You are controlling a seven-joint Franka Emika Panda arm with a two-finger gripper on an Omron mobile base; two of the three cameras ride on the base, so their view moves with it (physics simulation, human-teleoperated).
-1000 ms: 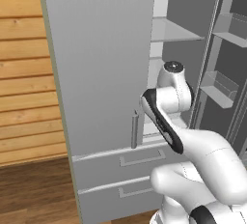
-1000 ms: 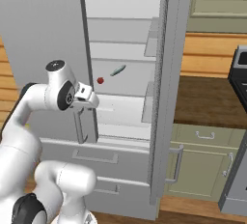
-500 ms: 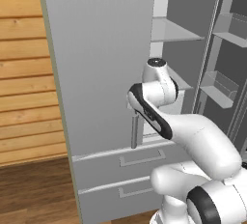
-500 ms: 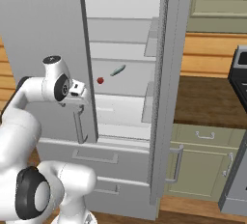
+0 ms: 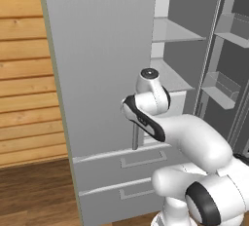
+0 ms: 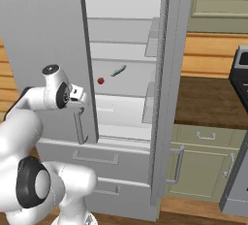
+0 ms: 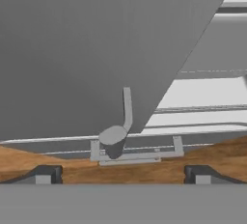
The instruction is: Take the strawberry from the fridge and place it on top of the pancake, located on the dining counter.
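Fingers (image 7: pixel 123 174) spread wide, empty, before the fridge (image 6: pixel 43 40) door, strawberry (image 6: pixel 100 80) well beyond inside.

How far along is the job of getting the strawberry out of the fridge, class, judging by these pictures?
Done: the fridge stands open on its right side, its left door shut, and the strawberry lies on a shelf beside a pale slim object.
In hand: nothing; the gripper is open and empty, near the left door's handle.
Left: reaching in, gripping the strawberry, and carrying it to the pancake.
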